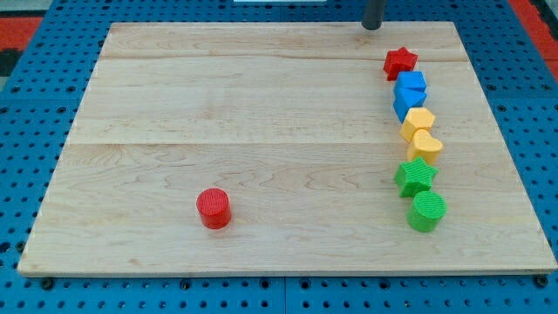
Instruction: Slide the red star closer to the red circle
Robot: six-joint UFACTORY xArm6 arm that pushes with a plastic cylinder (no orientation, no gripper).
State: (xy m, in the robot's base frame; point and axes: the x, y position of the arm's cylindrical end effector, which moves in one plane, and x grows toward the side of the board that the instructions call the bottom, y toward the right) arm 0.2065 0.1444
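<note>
The red star (400,62) lies near the top right of the wooden board (261,105), at the head of a column of blocks. The red circle (214,208) stands alone at the lower left-centre, far from the star. My tip (372,26) is at the board's top edge, just up and to the left of the red star, not touching it.
Below the red star runs a column of blocks: two blue blocks (410,93), a yellow hexagon (418,122), a yellow heart (425,146), a green star (416,176) and a green circle (427,211). A blue pegboard (26,105) surrounds the board.
</note>
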